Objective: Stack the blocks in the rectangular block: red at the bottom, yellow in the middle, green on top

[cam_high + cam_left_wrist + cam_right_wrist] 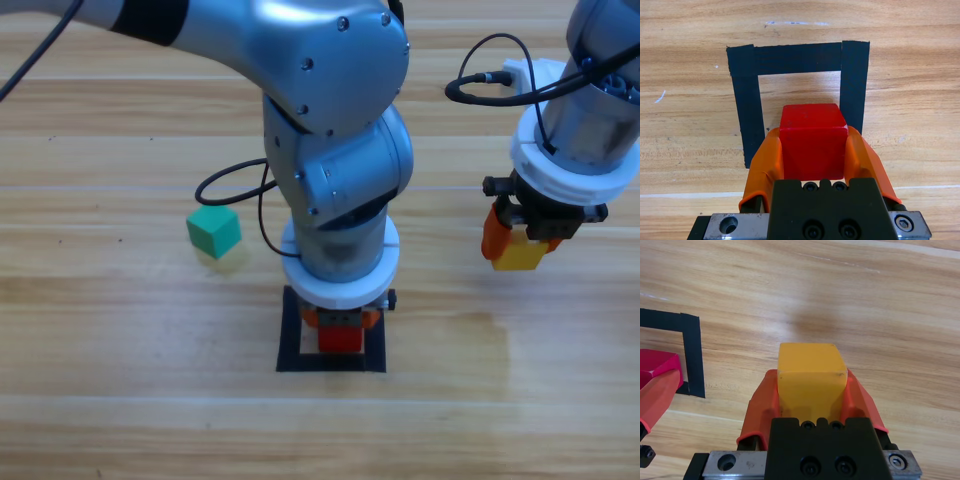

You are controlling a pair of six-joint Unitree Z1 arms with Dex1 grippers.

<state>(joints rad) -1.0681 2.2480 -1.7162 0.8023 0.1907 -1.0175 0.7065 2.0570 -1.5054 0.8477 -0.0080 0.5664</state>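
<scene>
Left gripper (340, 325) pinches the red cube (813, 142) between both jaws, over the black tape square (800, 57) on the table (120, 400); whether the cube touches the wood is hard to tell. Right gripper (520, 245) is clamped on the yellow cube (811, 377), held above bare wood right of the square. Green cube (213, 231) sits alone on the table, left of the square.

Two glossy silver-grey jointed arms (335, 130) with rounded housings, small recessed screws and a black band; looping black cables (235, 195); smooth orange cone-shaped jaws either side of a black body with hex bolts on a metal plate (810, 227)
</scene>
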